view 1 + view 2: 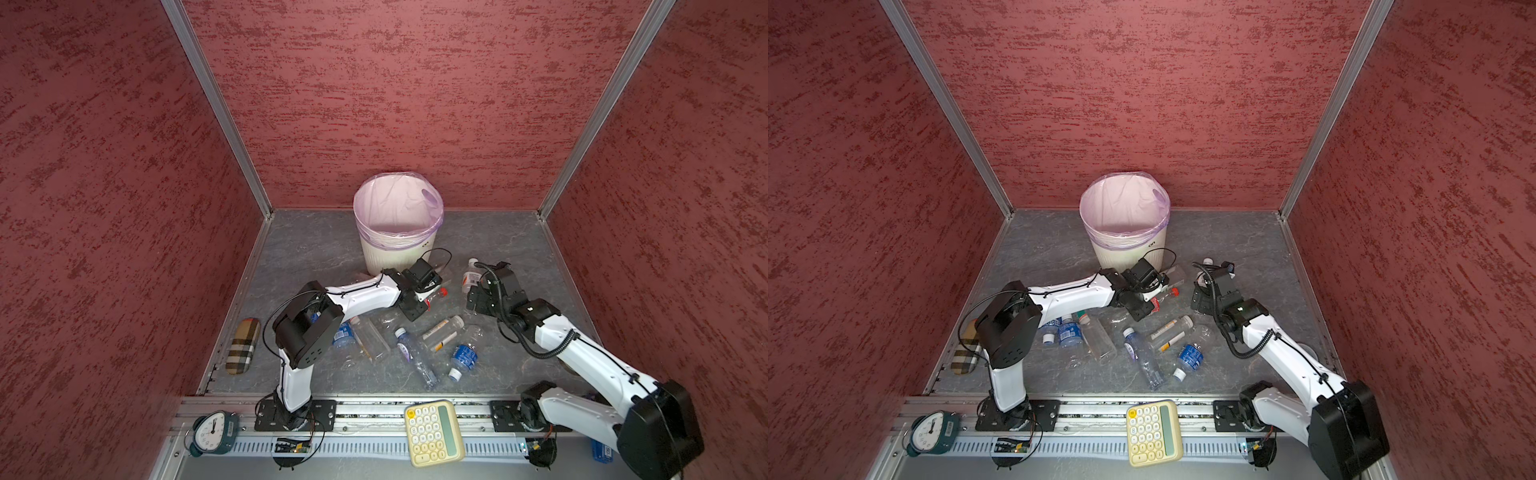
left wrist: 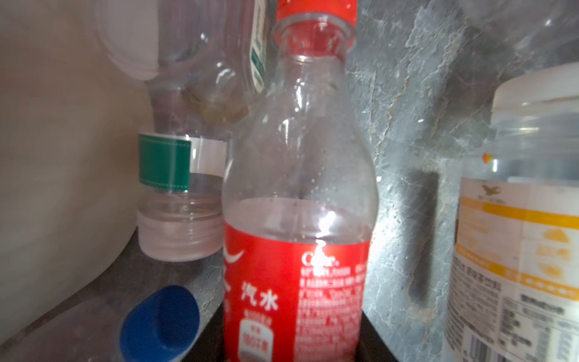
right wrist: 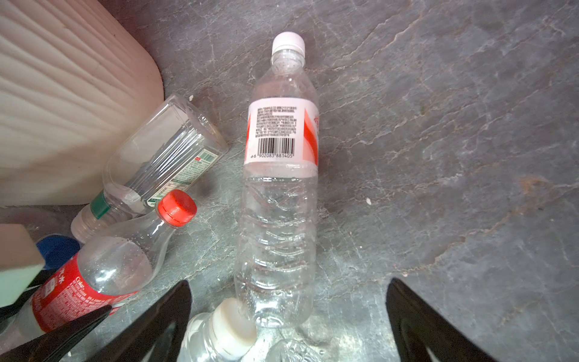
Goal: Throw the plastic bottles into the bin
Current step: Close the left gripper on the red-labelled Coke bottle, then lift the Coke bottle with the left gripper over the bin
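Observation:
My left gripper (image 1: 424, 293) (image 2: 293, 344) is shut on the red-labelled bottle (image 2: 294, 219) (image 3: 94, 282), whose red cap (image 1: 444, 291) (image 1: 1175, 292) points to the right, just in front of the bin (image 1: 397, 232) (image 1: 1125, 232). My right gripper (image 1: 478, 293) (image 3: 288, 297) is open, low over a clear bottle with a white-and-red label (image 3: 282, 188) (image 1: 471, 276) that lies lengthwise between its fingers (image 3: 175, 307), untouched. Several more plastic bottles (image 1: 465, 357) (image 1: 1142, 357) lie on the grey floor nearer the front. The bin's pink liner shows nothing inside.
A green-banded clear bottle (image 3: 163, 150) and a blue cap (image 2: 159, 319) lie against the bin's foot. A white-capped bottle (image 3: 219, 332) lies under my right gripper. A plaid case (image 1: 243, 347) is at the left wall. A clock (image 1: 212, 430) and a calculator (image 1: 432, 432) rest on the front rail.

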